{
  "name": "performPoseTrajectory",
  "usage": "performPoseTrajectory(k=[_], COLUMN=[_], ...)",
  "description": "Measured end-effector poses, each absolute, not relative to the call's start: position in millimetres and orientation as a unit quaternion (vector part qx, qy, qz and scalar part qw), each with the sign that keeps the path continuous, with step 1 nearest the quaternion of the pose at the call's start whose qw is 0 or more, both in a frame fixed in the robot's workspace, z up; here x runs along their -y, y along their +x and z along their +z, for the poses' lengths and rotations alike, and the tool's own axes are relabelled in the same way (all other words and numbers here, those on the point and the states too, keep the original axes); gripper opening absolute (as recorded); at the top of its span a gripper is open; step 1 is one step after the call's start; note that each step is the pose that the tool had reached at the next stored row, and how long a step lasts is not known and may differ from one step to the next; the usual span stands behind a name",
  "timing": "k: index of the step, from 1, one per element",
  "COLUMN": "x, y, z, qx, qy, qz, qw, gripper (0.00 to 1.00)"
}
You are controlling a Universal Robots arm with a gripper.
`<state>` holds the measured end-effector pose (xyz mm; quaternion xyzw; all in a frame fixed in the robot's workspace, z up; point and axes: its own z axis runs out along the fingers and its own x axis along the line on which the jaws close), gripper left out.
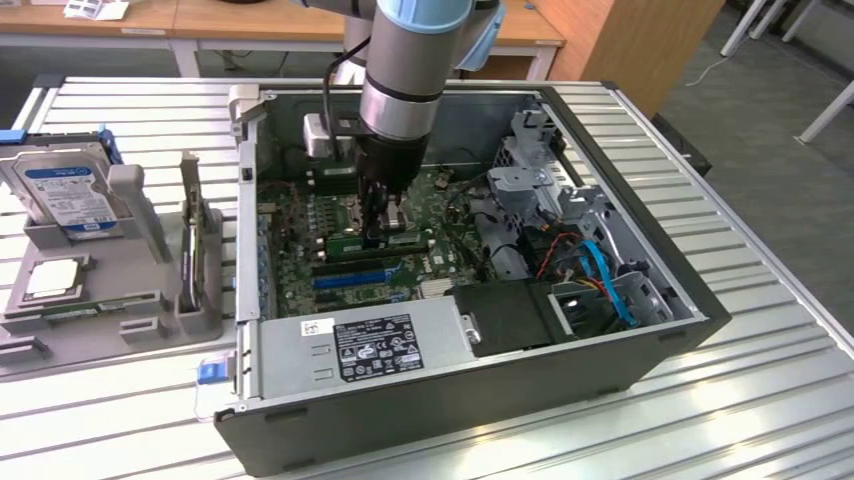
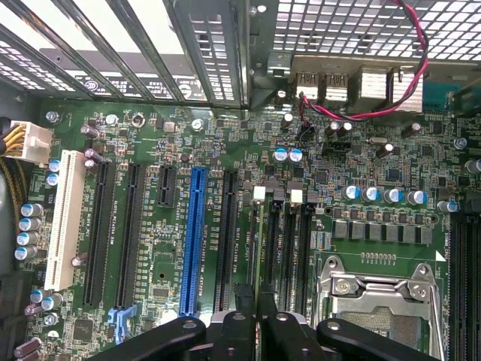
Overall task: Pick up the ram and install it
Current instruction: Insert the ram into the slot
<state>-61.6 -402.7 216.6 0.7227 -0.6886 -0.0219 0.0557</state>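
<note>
Ribbed metal table (image 1: pixel 747 330) carries an open black computer case (image 1: pixel 534 400); inside, the black gripper (image 1: pixel 378 238) pinches the thin green ram stick (image 2: pixel 258 248) edge-on above the green motherboard's (image 2: pixel 361 180) memory slots.

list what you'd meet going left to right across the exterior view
silver boxy hard drive with blue label → thin upright expansion card in grey holder → black gripper inside open computer case → blue cables
</note>
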Motion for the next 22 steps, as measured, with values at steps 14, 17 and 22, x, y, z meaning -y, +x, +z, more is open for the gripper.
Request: performPoseTrajectory(k=[14, 17, 22], x=[403, 403, 403], y=[-62, -62, -62], z=[218, 232, 254], qx=[0.689, 0.689, 0.689], qy=[0.723, 0.723, 0.723], qz=[-0.022, -0.022, -0.022], qw=[0.056, 0.056, 0.056], gripper=[0.38, 0.38, 0.38])
